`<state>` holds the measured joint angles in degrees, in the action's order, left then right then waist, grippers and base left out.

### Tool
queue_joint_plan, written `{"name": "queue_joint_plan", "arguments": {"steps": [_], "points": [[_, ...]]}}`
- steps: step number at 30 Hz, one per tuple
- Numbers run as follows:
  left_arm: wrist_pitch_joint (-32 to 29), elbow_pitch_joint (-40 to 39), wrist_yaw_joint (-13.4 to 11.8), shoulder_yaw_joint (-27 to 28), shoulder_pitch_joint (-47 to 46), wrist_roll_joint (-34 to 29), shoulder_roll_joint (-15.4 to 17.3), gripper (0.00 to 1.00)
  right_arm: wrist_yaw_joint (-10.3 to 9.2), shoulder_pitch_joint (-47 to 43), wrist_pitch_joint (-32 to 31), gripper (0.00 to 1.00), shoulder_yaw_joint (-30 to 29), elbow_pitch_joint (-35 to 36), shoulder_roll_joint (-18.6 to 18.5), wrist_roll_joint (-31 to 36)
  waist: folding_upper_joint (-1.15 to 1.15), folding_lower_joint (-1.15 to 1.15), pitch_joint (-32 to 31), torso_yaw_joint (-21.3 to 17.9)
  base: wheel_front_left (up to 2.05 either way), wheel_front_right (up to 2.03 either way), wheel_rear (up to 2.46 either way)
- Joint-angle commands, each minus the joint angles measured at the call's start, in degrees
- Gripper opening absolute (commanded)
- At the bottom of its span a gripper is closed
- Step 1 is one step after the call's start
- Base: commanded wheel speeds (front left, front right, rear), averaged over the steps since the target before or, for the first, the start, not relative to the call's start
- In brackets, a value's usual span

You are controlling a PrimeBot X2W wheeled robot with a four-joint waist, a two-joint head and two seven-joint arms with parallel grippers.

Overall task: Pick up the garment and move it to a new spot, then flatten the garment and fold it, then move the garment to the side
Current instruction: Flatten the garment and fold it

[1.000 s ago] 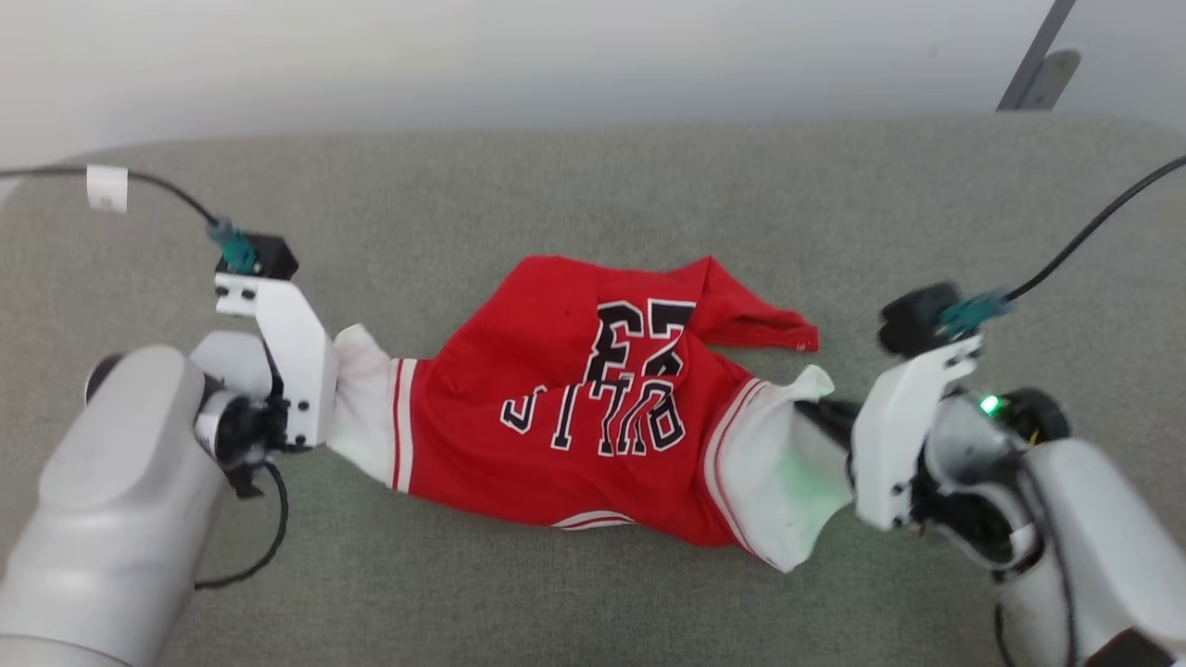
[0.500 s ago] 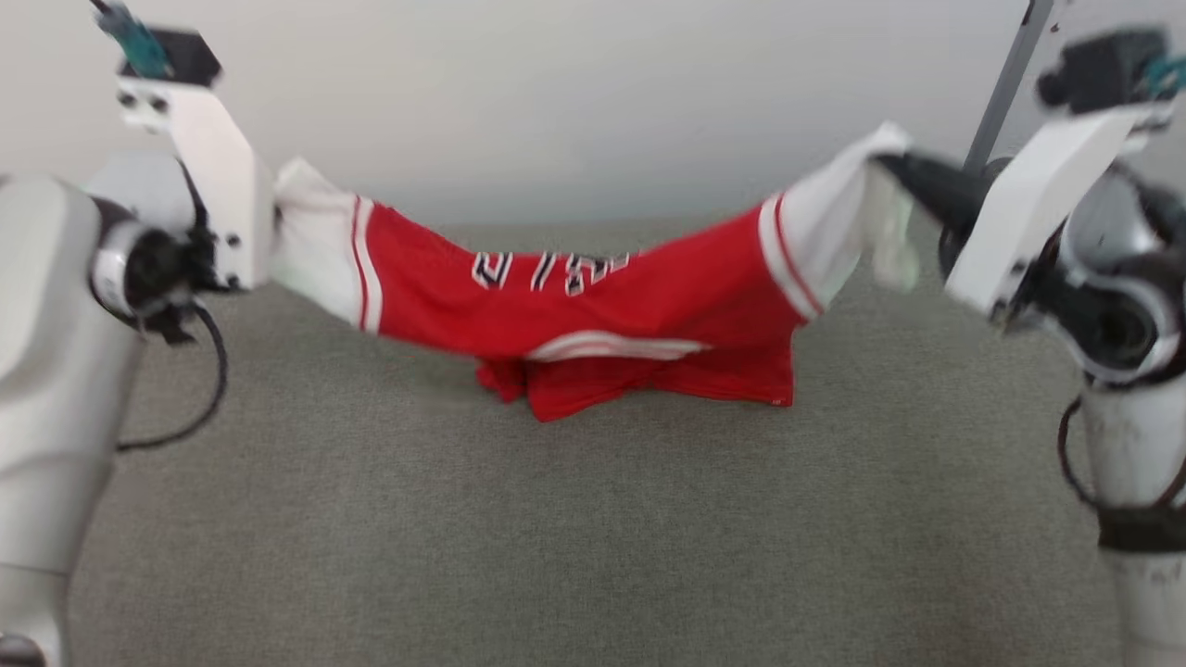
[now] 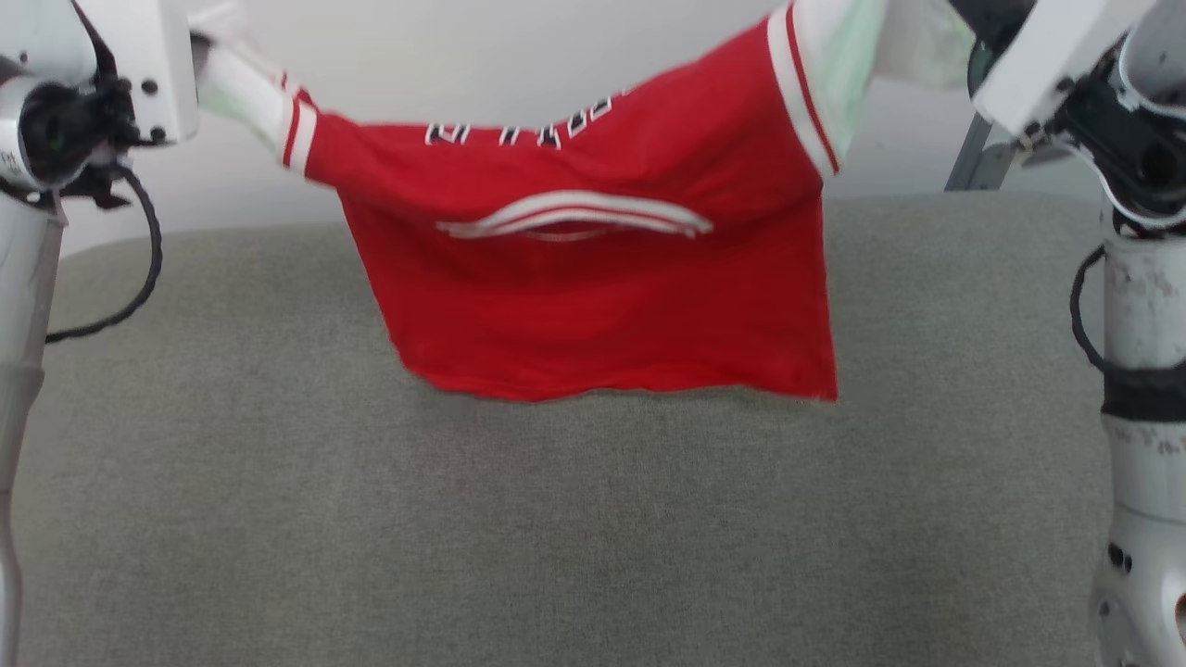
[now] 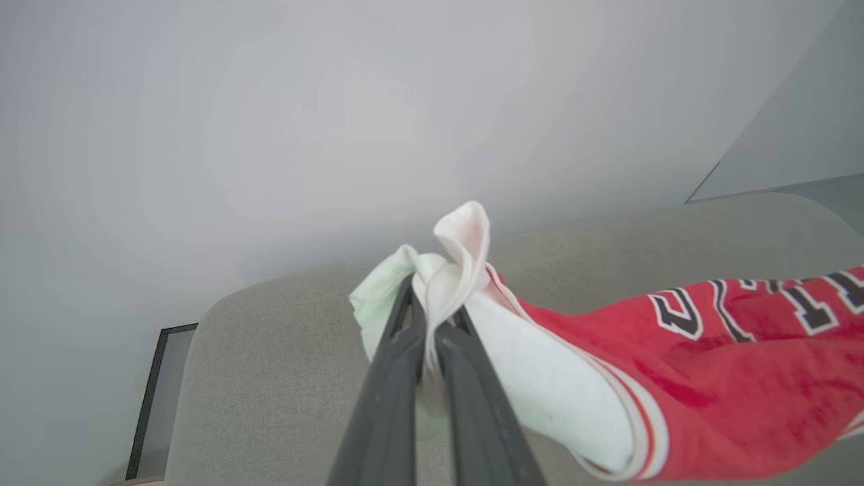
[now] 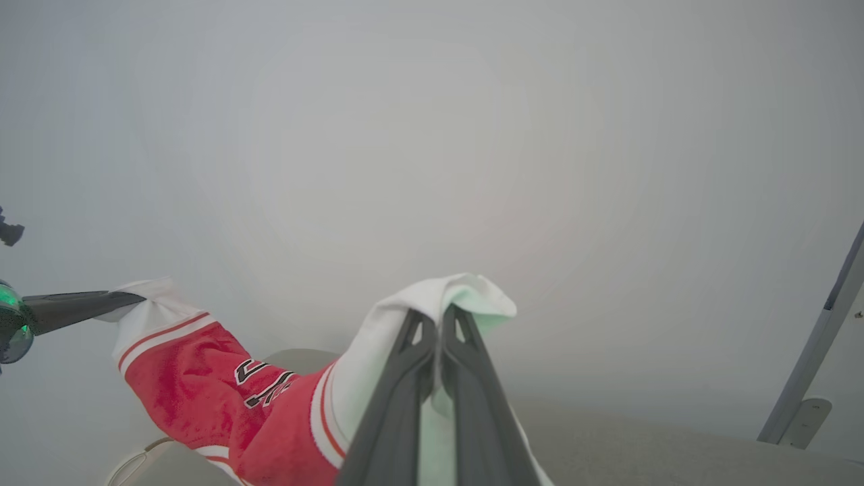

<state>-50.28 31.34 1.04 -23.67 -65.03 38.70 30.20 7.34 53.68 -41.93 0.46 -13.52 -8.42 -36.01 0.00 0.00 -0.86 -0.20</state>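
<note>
We hold the garment (image 3: 593, 296) up in the air, stretched between our two arms above the grey cushioned surface (image 3: 556, 537), its lower red edge hanging free over that surface (whether it brushes it we cannot tell). Our left gripper (image 4: 424, 307) is clamped tight on one white end, with cloth bunching past its fingertips. Our right gripper (image 5: 439, 322) pinches the other white end the same way. Black lettering runs along the upper fold, a white-and-red striped band sags at the middle, and a pale wall (image 3: 519, 65) stands behind.
</note>
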Motion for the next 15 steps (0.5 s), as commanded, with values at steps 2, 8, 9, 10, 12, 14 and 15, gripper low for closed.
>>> {"name": "queue_joint_plan", "arguments": {"steps": [2, 8, 9, 10, 12, 14, 15], "points": [[2.24, 1.03, 0.48, -0.07, -1.87, -0.93, -0.84, 0.00, 0.27, 2.15, 3.17, 0.00, 0.82, -1.84, 0.10, 1.36, 0.00, 0.00, 1.54, -0.13, 0.00, 0.00, 0.00], [11.05, 5.54, 1.52, -0.10, -8.62, -3.07, -3.27, 0.00, 0.27, 9.65, 15.29, 0.00, 5.55, -8.46, -0.91, 3.92, 0.00, 0.00, 8.07, -0.38, 0.00, 0.00, 0.00], [12.80, 6.55, 1.70, -0.29, -9.95, -3.93, -3.60, 0.00, 0.27, 11.08, 18.20, 0.00, 5.92, -9.78, -1.00, 4.22, 0.00, 0.00, 9.19, -0.39, 0.00, 0.00, 0.00], [14.88, 7.46, 1.98, -0.36, -11.40, -4.47, -4.00, 0.00, 0.26, 12.72, 21.16, 0.00, 6.85, -11.09, -1.46, 5.20, 0.00, 0.00, 10.28, -0.41, 0.00, 0.00, 0.00], [19.22, 9.32, 2.06, -0.60, -14.39, -6.18, -4.64, 0.00, 0.26, 15.58, 27.15, 0.00, 9.03, -13.85, -1.91, 6.31, 0.00, 0.00, 12.38, -0.35, 0.00, 0.00, 0.00], [24.31, 11.08, 2.24, -0.73, -17.23, -7.42, -5.26, 0.00, 0.26, 18.49, 33.30, 0.00, 10.60, -17.05, -2.46, 8.19, 0.00, 0.00, 14.16, -0.26, 0.00, 0.00, 0.00], [26.90, 12.15, 2.22, -0.87, -18.57, -8.40, -5.41, 0.00, 0.26, 20.18, 37.12, 0.00, 11.30, -18.34, -2.73, 9.53, 0.00, 0.00, 14.96, -0.23, 0.00, 0.00, 0.00]]}}
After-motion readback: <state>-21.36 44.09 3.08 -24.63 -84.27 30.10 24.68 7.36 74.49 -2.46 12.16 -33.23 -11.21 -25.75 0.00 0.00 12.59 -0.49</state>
